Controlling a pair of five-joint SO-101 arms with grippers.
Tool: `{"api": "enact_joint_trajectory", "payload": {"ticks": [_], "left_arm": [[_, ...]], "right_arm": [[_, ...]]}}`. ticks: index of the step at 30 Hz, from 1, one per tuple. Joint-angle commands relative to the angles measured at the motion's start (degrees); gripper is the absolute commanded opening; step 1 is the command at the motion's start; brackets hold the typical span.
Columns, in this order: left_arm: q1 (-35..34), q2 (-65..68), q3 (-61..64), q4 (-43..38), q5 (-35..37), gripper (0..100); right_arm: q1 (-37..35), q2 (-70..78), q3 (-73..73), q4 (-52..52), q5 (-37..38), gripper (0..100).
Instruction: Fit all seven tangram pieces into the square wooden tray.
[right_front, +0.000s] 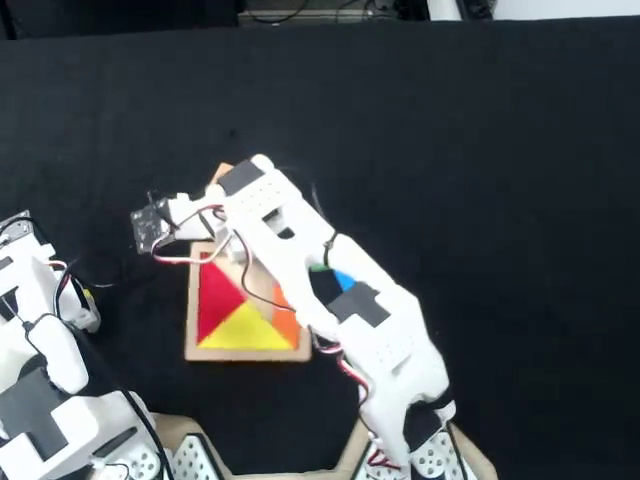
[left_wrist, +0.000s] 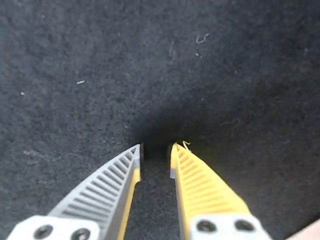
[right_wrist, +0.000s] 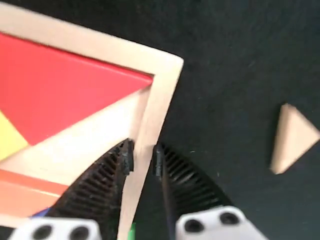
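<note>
Straddling one wall of the wooden tray (right_wrist: 161, 95), the right gripper (right_wrist: 141, 157) has one dark finger inside the tray over its bare floor and the other outside over the black table (right_wrist: 240, 55), the two pressed close on the wall a little short of the tray's corner. Inside the tray a red triangle (right_wrist: 65, 90) lies with its point reaching the wall just ahead of the gripper, with a yellow piece (right_wrist: 7, 140) touching it and an orange piece (right_wrist: 25, 192) near the inner finger. A pale wooden triangle (right_wrist: 292, 137) lies on the table outside the tray, well apart from the gripper. From above, the tray (right_front: 245, 352) sits left of the table's middle, and the right arm (right_front: 300, 250) crosses it and covers much of it, so red (right_front: 215, 290), yellow (right_front: 245, 328) and orange (right_front: 287, 325) show clearly while a blue bit (right_front: 343, 280) and a green speck under the arm are too hidden to place. The left gripper (left_wrist: 156, 150) hangs over bare table, its grey and yellow fingers a narrow gap apart with nothing between them; the left arm (right_front: 40, 380) stands at the table's near left edge, away from the tray.
</note>
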Motion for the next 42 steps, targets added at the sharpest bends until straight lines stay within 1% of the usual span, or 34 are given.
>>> {"api": "enact_joint_trajectory", "payload": {"ticks": [1, 5, 10, 14, 22, 26, 32, 37, 42], "left_arm": [[-1.1, -0.9, 0.0, -0.6, 0.2, 11], [-1.1, -0.9, 0.0, -0.6, 0.2, 11], [-1.1, -0.9, 0.0, -0.5, 0.2, 11], [-1.1, -0.9, 0.0, -0.5, 0.2, 11], [-1.1, -0.9, 0.0, -0.5, 0.2, 11], [-1.1, -0.9, 0.0, -0.5, 0.2, 11], [-1.1, -0.9, 0.0, -0.5, 0.2, 11], [-1.1, -0.9, 0.0, -0.5, 0.2, 11], [-1.1, -0.9, 0.0, -0.5, 0.1, 11]], "right_arm": [[1.1, -1.2, -4.1, -0.7, 5.8, 1.1], [0.4, 0.7, -5.3, 1.4, 8.9, 1.1], [0.6, 6.9, -11.3, 3.9, 8.8, 1.1], [1.5, 12.6, -19.0, 3.7, 4.0, 1.1], [3.3, 20.7, -34.2, 4.3, -2.7, 1.1], [4.0, 22.1, -38.6, 7.8, -6.4, 1.1], [5.4, 22.2, -40.0, 14.3, -10.9, 1.1], [6.7, 22.2, -39.8, 14.9, -16.6, 1.1], [6.0, 22.2, -39.8, 14.9, -20.5, 1.1]]}}
